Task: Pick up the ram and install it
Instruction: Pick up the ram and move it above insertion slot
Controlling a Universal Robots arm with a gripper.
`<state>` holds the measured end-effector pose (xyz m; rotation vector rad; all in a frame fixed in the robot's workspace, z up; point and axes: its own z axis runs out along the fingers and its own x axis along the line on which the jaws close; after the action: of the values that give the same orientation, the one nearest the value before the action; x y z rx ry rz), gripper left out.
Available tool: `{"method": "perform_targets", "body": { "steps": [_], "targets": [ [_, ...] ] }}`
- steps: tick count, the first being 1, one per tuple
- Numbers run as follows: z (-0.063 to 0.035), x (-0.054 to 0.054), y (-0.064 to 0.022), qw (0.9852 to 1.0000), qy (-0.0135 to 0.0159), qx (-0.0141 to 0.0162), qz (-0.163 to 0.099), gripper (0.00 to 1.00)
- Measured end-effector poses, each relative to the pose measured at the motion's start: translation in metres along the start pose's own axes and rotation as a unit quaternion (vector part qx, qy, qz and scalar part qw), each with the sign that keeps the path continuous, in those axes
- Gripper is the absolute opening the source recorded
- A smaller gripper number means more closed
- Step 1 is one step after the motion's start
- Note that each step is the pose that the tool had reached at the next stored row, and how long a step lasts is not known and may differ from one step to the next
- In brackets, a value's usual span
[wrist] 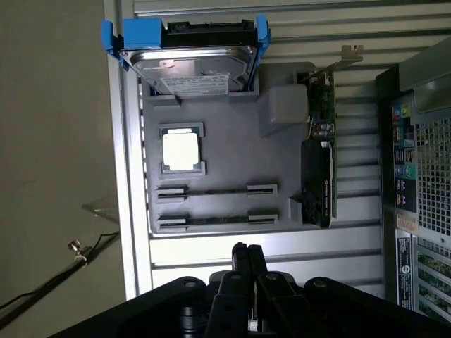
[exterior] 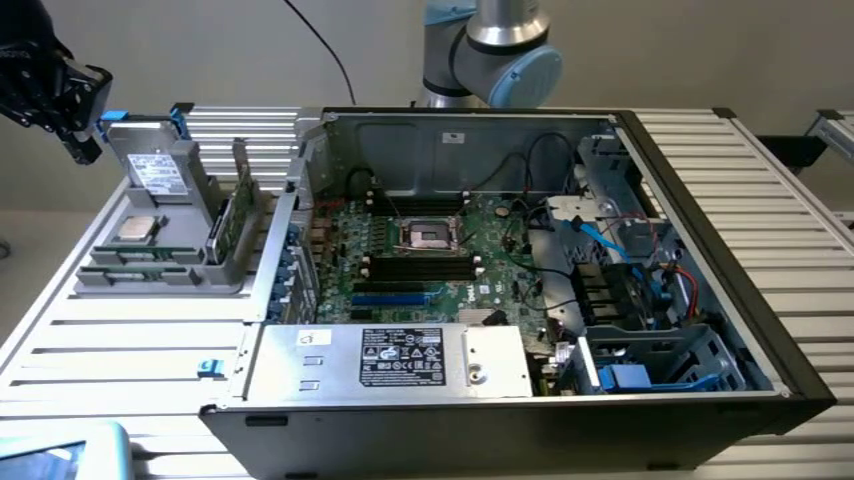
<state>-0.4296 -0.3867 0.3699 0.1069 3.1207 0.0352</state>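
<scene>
I keep the gripper [wrist: 247, 249] above the grey holder [wrist: 232, 141] with its jaws clenched on nothing, while the ram [wrist: 217, 222] stands on edge in the slot nearest the jaws, presumably so its long edge is offered for grasping.

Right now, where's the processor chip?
On the exterior view's left, the processor chip lies flat in the grey holder tray outside the computer case, right next to the upright drive.
</scene>
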Motion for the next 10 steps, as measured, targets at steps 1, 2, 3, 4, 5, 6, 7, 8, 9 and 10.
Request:
{"method": "perform_targets", "body": {
  "steps": [1, 2, 3, 4, 5, 6, 7, 8, 9, 10],
  "targets": [
    [0.0, 0.0, 0.0, 1.0, 0.0, 0.0, 0.0, 0.11],
    [0.0, 0.0, 0.0, 1.0, 0.0, 0.0, 0.0, 0.11],
    [0.0, 0.0, 0.0001, 1.0, 0.0, 0.0, 0.0, 0.11],
    [0.0, 0.0, 0.0006, 1.0, 0.0, 0.0, 0.0, 0.11],
    [-0.0001, 0.0001, 0.0011, 1.0, 0.0001, 0.0001, 0.0, 0.11],
    [0.0001, 0.0001, 0.0016, 1.0, 0.0, 0.0002, 0.0, 0.11],
    [0.0001, 0.0002, 0.0024, 1.0, 0.0, 0.0004, 0.0, 0.11],
    [0.0001, 0.0002, 0.0033, 1.0, 0.0, 0.0006, 0.0, 0.11],
    [0.0001, 0.0003, 0.0044, 1.0, -0.0001, 0.0008, 0.0, 0.11],
    [0.0001, 0.0005, 0.0055, 1.0, -0.0001, 0.001, 0.0, 0.11]
  ]
}}
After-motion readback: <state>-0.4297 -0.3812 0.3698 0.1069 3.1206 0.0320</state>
